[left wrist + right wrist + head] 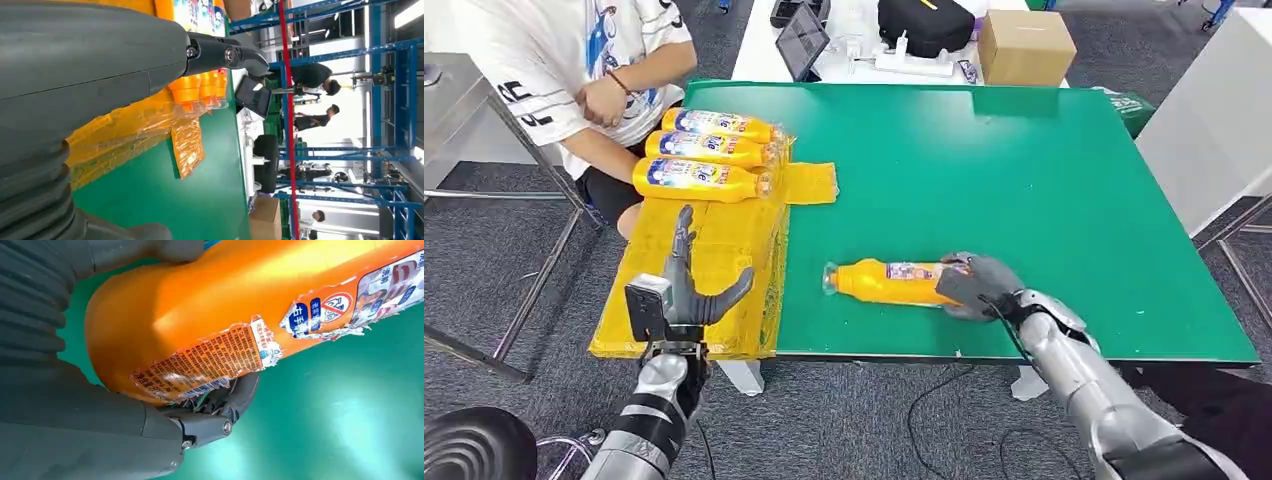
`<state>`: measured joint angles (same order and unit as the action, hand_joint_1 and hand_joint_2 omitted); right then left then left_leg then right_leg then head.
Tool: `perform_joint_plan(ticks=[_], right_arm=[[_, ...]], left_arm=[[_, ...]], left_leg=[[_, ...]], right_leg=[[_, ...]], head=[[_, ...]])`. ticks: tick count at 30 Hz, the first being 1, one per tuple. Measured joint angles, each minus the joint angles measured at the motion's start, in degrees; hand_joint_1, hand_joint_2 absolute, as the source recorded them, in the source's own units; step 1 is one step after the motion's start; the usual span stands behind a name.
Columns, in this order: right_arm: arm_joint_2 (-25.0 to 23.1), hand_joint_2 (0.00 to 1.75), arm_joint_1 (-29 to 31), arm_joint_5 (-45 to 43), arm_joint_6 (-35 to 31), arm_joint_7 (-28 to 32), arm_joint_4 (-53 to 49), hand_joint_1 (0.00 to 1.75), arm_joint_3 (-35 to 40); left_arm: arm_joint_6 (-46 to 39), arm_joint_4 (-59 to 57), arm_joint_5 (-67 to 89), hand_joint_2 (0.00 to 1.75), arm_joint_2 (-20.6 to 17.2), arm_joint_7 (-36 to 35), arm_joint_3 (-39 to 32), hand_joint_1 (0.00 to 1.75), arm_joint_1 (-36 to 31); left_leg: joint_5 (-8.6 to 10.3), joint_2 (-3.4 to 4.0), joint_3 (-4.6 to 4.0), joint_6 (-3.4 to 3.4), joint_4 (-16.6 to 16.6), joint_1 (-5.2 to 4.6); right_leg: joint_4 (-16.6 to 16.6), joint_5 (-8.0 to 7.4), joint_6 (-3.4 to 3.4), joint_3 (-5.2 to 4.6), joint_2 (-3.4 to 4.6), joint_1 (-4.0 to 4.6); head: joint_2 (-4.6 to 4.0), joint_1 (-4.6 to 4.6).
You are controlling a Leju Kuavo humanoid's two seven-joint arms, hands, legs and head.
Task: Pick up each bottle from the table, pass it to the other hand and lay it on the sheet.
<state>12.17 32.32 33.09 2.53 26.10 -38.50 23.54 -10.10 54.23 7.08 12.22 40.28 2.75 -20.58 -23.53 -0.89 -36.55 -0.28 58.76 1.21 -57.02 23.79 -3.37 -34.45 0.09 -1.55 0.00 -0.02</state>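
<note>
An orange bottle, lying on the green table, is being grasped by the right hand; the left hand is being held open over the yellow sheet, beyond which three bottles are lying.

Head view looks down over the green table; both wrist views sit close behind their hands, sharing it.

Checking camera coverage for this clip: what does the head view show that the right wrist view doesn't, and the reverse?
Head view alone: three bottles lying on the yellow sheet, the open left hand above it, a seated person. Right wrist view alone: the torn label close up. Both: the right hand gripping the base end of the orange bottle on the green table.
</note>
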Motion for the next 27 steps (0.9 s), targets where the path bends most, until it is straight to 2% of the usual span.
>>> perform_joint_plan(ticks=[5, 17, 21, 23, 27], right_arm=[[-0.98, 1.75, -2.52, -0.43, -0.50, -0.02, -3.79, 1.75, -0.31], [-1.26, 1.75, -4.22, -1.37, -1.09, 0.51, -6.07, 1.75, -1.04], [-3.76, 1.75, -7.35, -6.65, -5.91, 4.15, -11.76, 1.75, -4.33], [-7.11, 1.75, -10.30, -11.17, -10.69, 5.31, -19.61, 1.75, -7.92], [-11.82, 1.75, -13.94, -14.51, -19.22, 7.12, -30.38, 1.75, -12.69]], left_arm=[[0.04, -0.17, 0.00, 1.75, 0.31, 0.00, 0.00, 0.00, -0.03], [0.04, -0.20, -0.02, 1.75, 0.31, 0.00, -0.04, 0.00, -0.02], [-0.22, -0.11, -0.46, 1.75, 0.33, -0.31, -0.11, 0.00, 0.29], [-0.22, 0.39, -1.40, 1.75, 0.39, -0.98, -0.11, 0.00, 0.71], [-0.26, 1.05, -3.51, 1.75, 0.72, -1.72, -0.11, 0.00, 1.00]], left_leg=[[0.00, 0.00, -0.01, 0.00, 0.00, 0.00], [0.00, 0.00, -0.06, 0.00, 0.00, -0.01], [0.00, 0.00, -0.10, 0.00, -0.01, 0.02], [-0.01, 0.04, -0.14, -0.01, -0.01, 0.04], [0.00, -0.19, -0.20, -0.02, -0.03, 0.07]], right_leg=[[0.00, 0.01, 0.00, -0.06, 0.06, 0.00], [0.00, 0.00, 0.00, -0.06, 0.05, -0.01], [-0.03, 0.01, 0.00, -0.09, 0.05, 0.03], [-0.03, 0.01, 0.00, -0.20, 0.08, 0.05], [-0.03, 0.07, 0.04, -0.21, -0.04, 0.05]], head=[[0.00, -0.04], [0.00, -0.04], [0.00, -0.02], [0.00, -0.04], [0.00, -0.02]])
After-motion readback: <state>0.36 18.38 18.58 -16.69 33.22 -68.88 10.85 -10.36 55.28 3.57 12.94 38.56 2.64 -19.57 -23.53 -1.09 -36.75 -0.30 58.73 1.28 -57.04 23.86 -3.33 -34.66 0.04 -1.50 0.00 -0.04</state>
